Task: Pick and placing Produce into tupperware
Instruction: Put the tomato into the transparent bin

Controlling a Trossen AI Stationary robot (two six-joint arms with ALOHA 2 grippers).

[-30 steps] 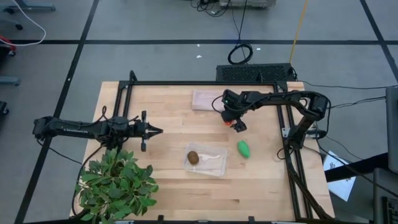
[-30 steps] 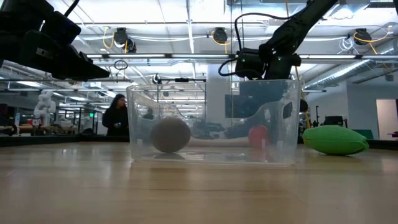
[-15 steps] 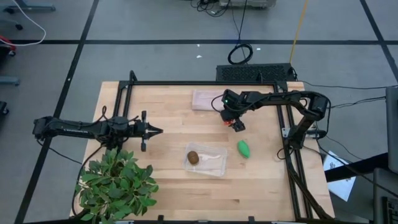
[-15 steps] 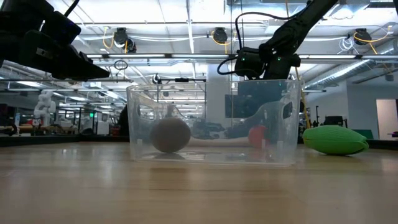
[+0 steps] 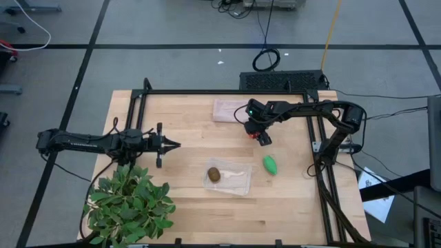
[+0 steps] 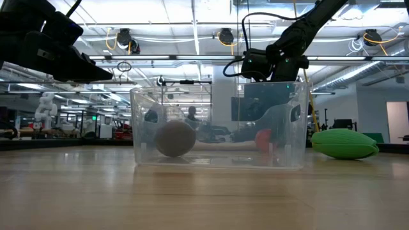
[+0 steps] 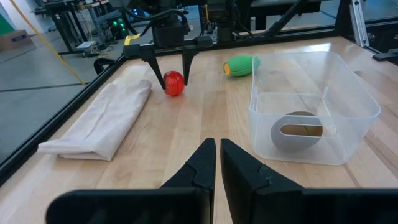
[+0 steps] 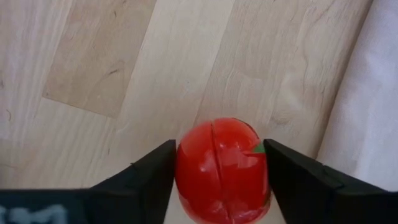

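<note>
Red tomato (image 8: 222, 169) on wooden table (image 5: 172, 200), just beside folded beige cloth (image 5: 229, 110), sitting between fingers of right gripper (image 5: 261, 136); jaws close on both sides, contact not certain. Kiwi (image 5: 214, 174) inside clear tupperware (image 5: 238, 182) at table centre. Green oval fruit (image 5: 270, 164) on table beside tupperware, toward right arm. Left gripper (image 7: 217, 163) hovering apart, near potted plant (image 5: 131, 203), jaws nearly closed, empty.

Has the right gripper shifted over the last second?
Barely, if at all: the right gripper sits in about the same spot beside the beige cloth, straddling the tomato.
</note>
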